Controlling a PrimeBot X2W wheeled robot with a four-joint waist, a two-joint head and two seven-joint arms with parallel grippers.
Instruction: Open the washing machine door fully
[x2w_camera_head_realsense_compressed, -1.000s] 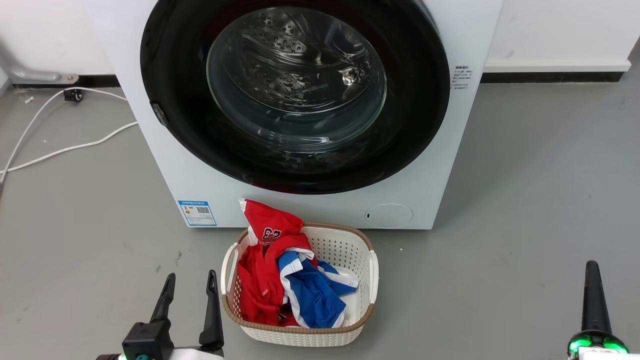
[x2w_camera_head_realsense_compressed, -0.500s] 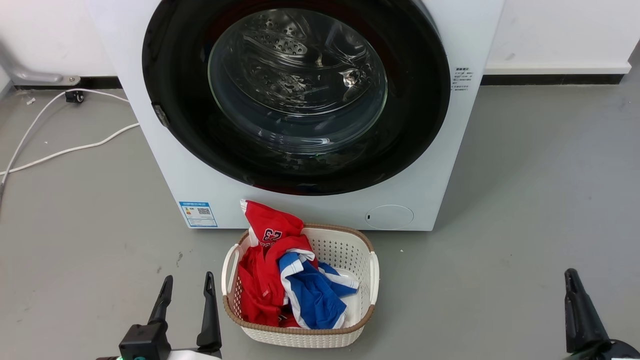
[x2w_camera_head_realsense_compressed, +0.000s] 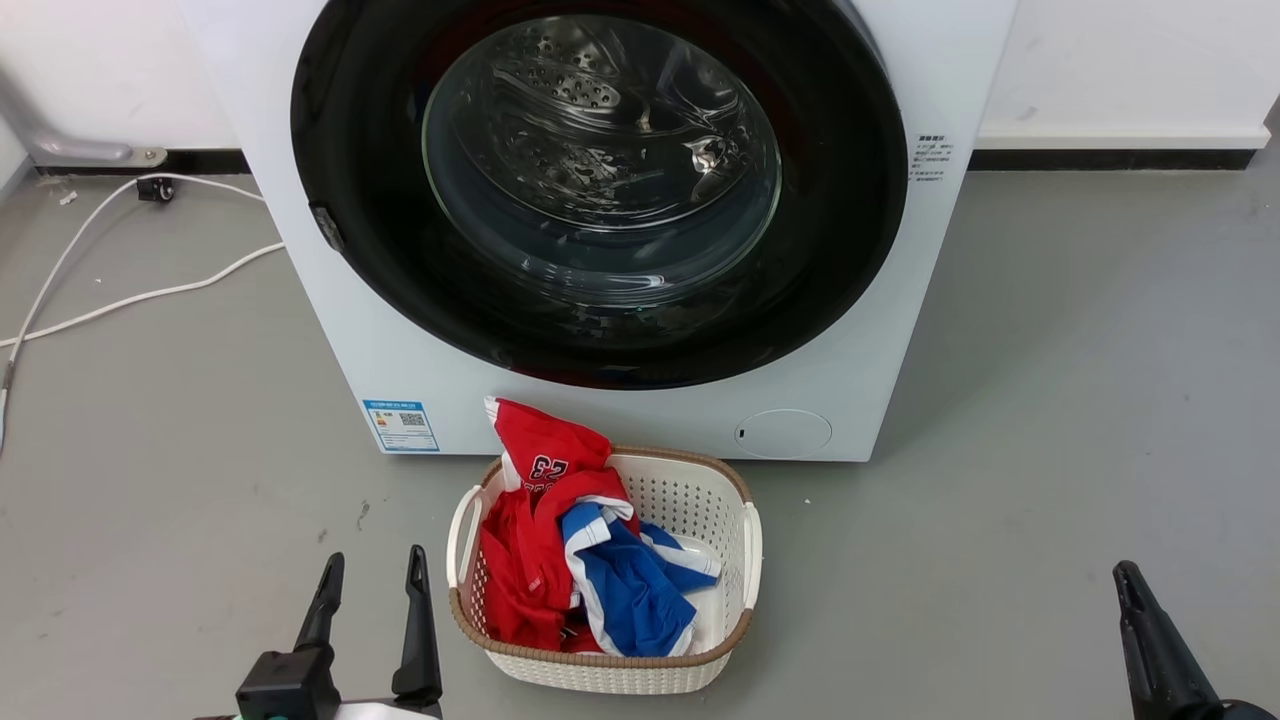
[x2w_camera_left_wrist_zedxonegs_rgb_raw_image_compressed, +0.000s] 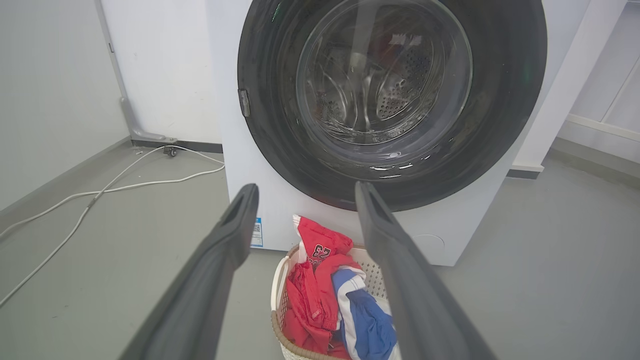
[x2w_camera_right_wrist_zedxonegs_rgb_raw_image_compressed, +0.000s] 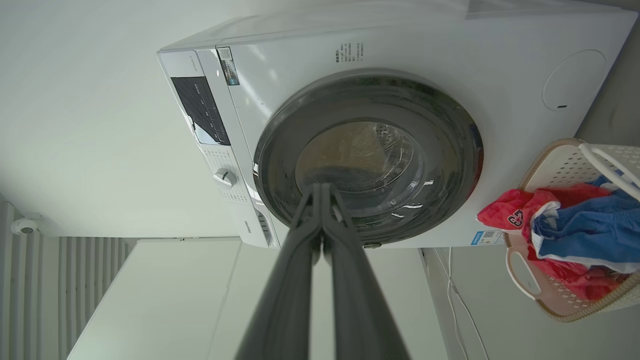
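Facing both end effectors, the washing machine stands ahead on the floor, its washing machine door shut flat against the white front. Left end effector: fingers spread and empty, with a white laundry basket of red and blue clothes just to its right and the door well apart ahead. Right end effector: fingers pressed together on nothing, tips aimed at the door's glass centre, well apart from it.
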